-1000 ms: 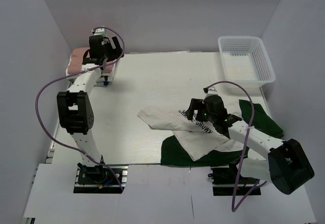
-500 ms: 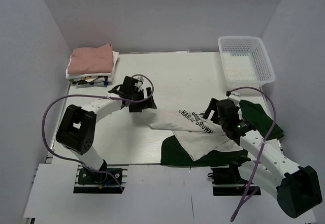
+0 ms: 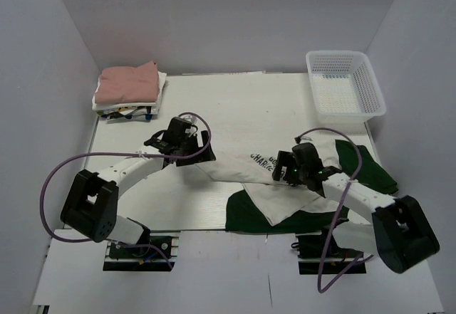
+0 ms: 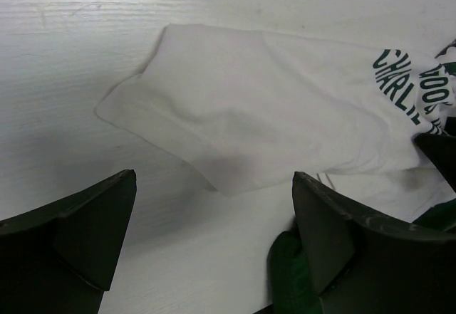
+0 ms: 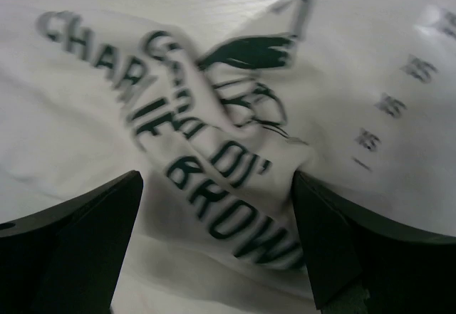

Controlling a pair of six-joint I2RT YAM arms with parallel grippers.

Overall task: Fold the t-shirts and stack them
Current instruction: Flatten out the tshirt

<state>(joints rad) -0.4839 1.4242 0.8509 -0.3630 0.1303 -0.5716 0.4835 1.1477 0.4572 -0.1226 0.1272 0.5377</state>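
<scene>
The white wood-grain worktop (image 3: 249, 100) is carrying everything. The cream-white t-shirt with dark green sleeves and dark "Charlie Brown" print (image 3: 281, 199) is lying unfolded and crumpled toward the near right corner, with one cream flap reaching out to the middle of the worktop and green cloth bunching along the near edge. The white plastic mesh basket (image 3: 335, 53) is sitting at the far right corner, close behind the shirt. The stack of folded shirts, dusty pink on top of white (image 3: 128, 85), is resting at the far left corner. The left gripper (image 3: 191, 143) is hovering over the pointed end of the cream flap with its jaws apart and gripping nothing. The right gripper (image 3: 288, 164) is hanging over the wrinkled print, its jaws also apart and empty. The step in hand is probably spreading the shirt flat before any fold. To do it well, the left gripper should be pinching only the single top layer at the flap's corner. The right should be taking the cloth beside the bunched lettering. Both should then be drawing outward evenly, so the creases are pulling out without the green sleeves dragging underneath.
</scene>
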